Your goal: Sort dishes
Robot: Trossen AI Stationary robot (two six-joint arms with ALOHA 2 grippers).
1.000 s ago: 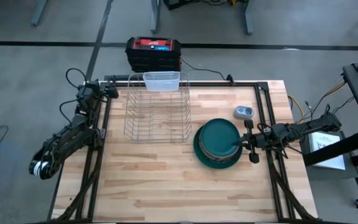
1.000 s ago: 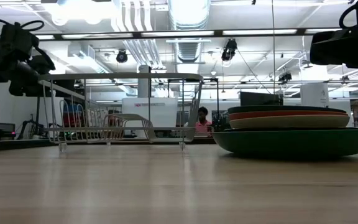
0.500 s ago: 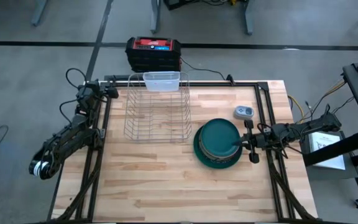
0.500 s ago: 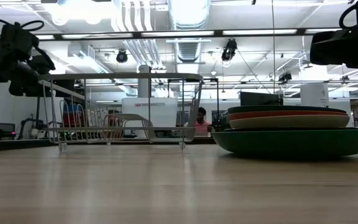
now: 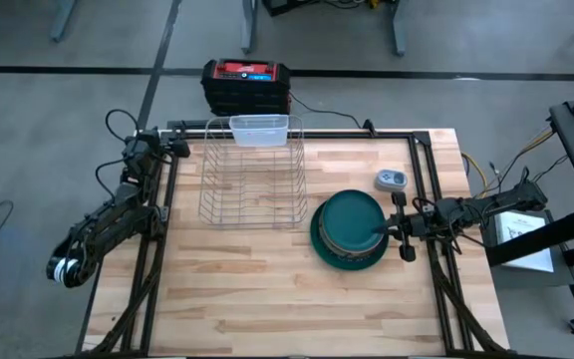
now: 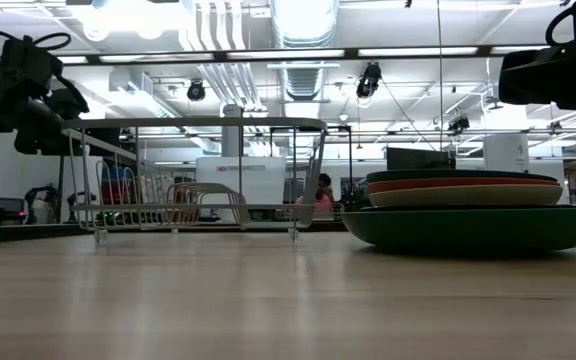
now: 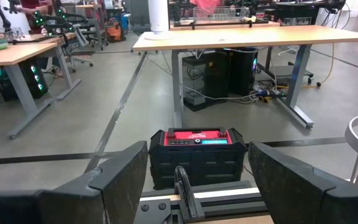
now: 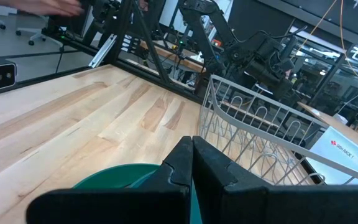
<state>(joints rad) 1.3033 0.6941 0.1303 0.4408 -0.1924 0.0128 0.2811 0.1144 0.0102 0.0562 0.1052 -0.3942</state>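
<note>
The dishes are one stack (image 5: 349, 230) right of the table's middle: a large dark green plate (image 6: 473, 228) lies on the wood, with a white, an orange and a dark teal dish (image 6: 463, 177) on top. My right gripper (image 5: 377, 232) is shut and hovers level above the stack's right rim; in its wrist view the joined fingers (image 8: 191, 168) stand over the green plate (image 8: 120, 177). My left gripper (image 5: 147, 145) waits open at the table's far left corner, with nothing between its fingers (image 7: 126, 180).
A silver wire rack (image 5: 252, 179) stands left of the stack, with a clear plastic tub (image 5: 259, 128) at its far end. A small grey round device (image 5: 391, 179) lies behind the stack. A red-and-black box (image 5: 246, 85) sits on the floor beyond the far edge. Bare wood (image 5: 267, 299) fills the near half.
</note>
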